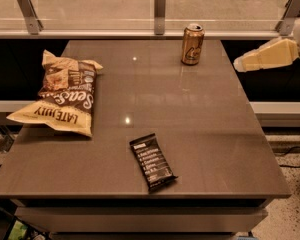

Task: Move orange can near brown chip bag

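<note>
Gripper [239, 65] right of orange can [192, 44], off table [205, 134]

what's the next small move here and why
Probably bring the gripper over to the orange can: it hangs beyond the right edge of the table, apart from the can, which stands upright at the far side, well away from the brown chip bag.

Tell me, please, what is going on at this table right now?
A one-armed robot is about to move the orange can next to the brown chip bag, and the can is not yet touched. The pincer hangs beyond the right edge of the table, apart from the can. The can stands upright near the far edge, the bag lies at the left side, and a black snack bar wrapper lies near the front.
</note>
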You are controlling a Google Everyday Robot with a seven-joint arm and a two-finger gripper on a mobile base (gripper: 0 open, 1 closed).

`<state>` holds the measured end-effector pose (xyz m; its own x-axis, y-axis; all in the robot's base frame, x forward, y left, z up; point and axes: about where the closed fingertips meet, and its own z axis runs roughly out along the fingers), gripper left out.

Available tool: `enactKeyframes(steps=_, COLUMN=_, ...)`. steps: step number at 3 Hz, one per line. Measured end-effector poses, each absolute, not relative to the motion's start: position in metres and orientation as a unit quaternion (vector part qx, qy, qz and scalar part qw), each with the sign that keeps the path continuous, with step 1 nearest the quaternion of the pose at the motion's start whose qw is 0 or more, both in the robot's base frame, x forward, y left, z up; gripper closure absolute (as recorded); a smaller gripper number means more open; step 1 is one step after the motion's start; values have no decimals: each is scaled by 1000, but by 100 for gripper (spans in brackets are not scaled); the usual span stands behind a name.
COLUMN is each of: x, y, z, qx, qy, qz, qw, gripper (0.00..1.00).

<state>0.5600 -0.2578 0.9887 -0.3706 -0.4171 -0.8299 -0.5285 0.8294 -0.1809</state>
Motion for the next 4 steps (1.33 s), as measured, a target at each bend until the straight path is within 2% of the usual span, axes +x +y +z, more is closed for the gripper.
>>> enactKeyframes(steps=4, x=640, y=-237, z=951, qx=-258, qy=803, qz=121, qw=524, gripper=0)
